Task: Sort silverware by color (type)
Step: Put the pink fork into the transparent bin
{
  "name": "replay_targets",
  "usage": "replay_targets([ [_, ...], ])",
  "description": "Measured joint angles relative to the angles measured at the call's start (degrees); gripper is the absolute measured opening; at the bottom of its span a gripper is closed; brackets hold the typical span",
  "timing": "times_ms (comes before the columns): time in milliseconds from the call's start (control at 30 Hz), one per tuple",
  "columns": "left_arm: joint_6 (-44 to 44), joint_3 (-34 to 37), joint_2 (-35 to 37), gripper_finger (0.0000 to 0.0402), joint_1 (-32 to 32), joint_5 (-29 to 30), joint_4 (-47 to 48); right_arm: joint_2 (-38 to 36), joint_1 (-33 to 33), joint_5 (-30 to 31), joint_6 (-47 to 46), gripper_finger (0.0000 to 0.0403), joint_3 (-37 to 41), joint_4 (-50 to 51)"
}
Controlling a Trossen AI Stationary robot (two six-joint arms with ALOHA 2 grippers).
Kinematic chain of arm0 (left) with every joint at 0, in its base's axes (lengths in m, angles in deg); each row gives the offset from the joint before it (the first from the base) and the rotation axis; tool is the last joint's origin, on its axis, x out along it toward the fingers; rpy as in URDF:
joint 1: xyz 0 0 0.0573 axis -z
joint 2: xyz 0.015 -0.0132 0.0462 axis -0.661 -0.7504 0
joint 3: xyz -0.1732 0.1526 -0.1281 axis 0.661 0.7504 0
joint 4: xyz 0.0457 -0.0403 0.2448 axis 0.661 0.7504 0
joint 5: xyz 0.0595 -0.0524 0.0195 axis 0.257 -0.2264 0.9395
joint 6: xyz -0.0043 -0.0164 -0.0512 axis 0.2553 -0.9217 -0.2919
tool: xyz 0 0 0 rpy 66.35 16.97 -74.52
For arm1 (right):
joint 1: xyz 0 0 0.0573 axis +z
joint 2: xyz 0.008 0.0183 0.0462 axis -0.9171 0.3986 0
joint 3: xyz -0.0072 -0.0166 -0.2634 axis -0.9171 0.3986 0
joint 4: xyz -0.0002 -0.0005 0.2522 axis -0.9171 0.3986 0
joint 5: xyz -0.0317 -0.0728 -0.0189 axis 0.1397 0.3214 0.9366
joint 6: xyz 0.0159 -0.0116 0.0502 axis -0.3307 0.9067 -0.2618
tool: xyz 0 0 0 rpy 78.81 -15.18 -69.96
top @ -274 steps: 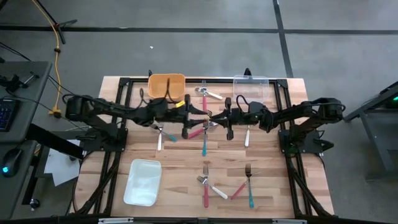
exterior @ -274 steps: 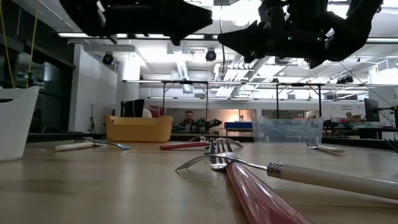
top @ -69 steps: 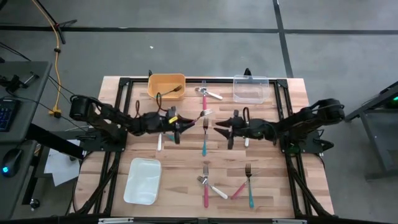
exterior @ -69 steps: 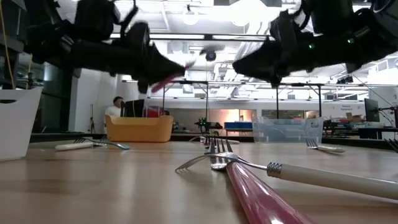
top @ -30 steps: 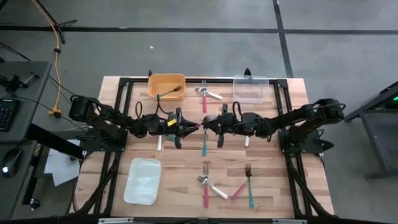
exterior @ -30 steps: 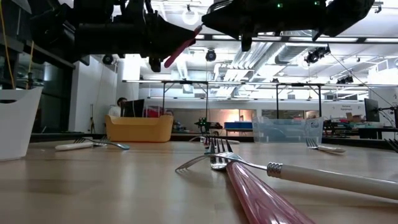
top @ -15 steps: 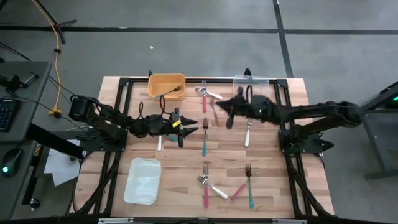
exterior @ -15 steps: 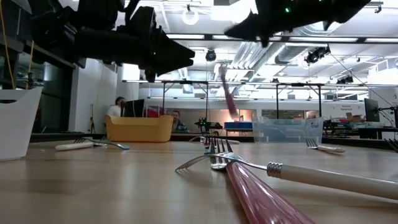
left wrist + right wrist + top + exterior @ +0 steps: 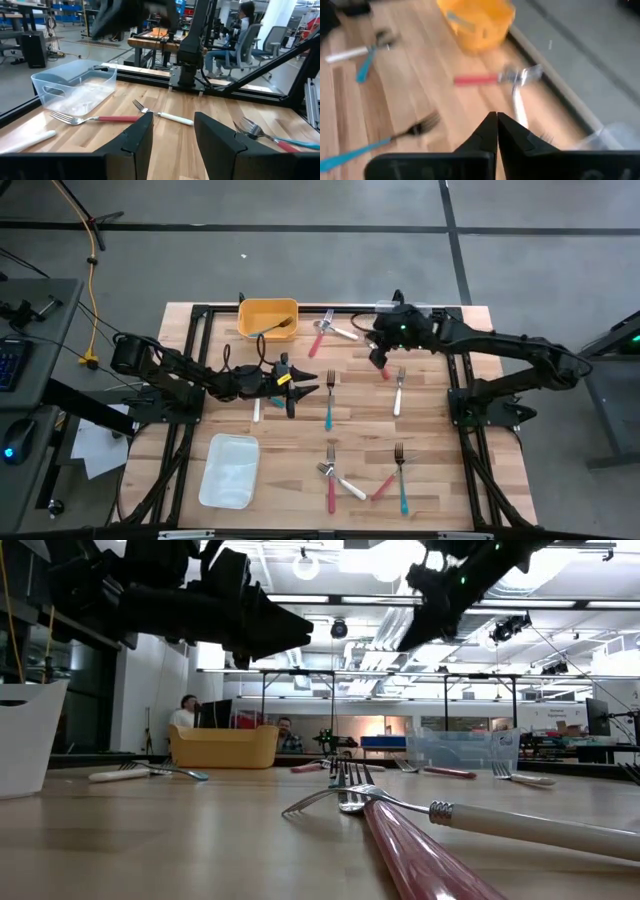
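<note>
- Since half a second back the right end effector (image 9: 379,358) has swung to the clear bin's near edge, and the red-handled fork (image 9: 384,371) it carried now lies on the worktop (image 9: 290,440) just below it, short of the bin.
- Nearest the front edge, well away from both end effectors, a cluster of red, white and teal forks (image 9: 332,477) waits unsorted.
- The left end effector (image 9: 305,389) hangs at mid-table, fingers spread and empty, a teal fork (image 9: 328,406) just beside it.
- The right end effector's fingers are pressed together on nothing.
- Farthest sit the yellow bin (image 9: 268,317) and the clear bin (image 9: 415,315).
- Judgement: the red fork's drop missed; the next move calls for re-gripping it.
</note>
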Motion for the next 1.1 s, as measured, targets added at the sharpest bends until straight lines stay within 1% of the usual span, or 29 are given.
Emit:
replay_targets([
  [67, 0.0, 0.0, 0.0, 0.0137, 0.0, 0.0, 0.0, 2.0, 0.0, 0.2, -4.0, 0.0033, 0.9, 1.5],
  [167, 0.0, 0.0, 0.0, 0.0137, 0.0, 0.0, 0.2, 5.4, 0.0, 0.9, -10.0, 0.0072, 2.4, 2.7],
  [300, 0.9, 0.0, 0.0, 0.0138, 0.0, 0.0, 0.2, 10.7, 0.0, 5.6, -14.7, 0.0121, 3.0, 4.3],
  [400, 1.0, 0.0, 0.0, 0.0138, 0.0, 0.0, 0.2, 14.5, 0.0, 9.1, -17.0, 0.0141, 3.0, 4.3],
  [500, 1.0, 0.0, 0.0, 0.0138, 0.0, 0.0, 0.2, 17.8, -0.4, 10.6, -18.7, 0.0145, 3.0, 4.3],
  [667, 1.0, 0.0, 0.0, 0.0138, 0.0, 0.0, 0.2, 22.4, -1.7, 10.9, -21.1, 0.0137, 3.0, 3.9],
  [800, 1.0, 0.0, 0.0, 0.0138, 0.0, 0.0, 0.4, 24.8, -2.7, 14.0, -22.4, 0.0133, 3.0, 3.1],
  [1100, 1.0, 0.0, 0.0, 0.0138, 0.0, 0.0, 0.4, 28.1, -3.3, 12.0, -22.0, 0.0131, 3.0, -1.0],
])
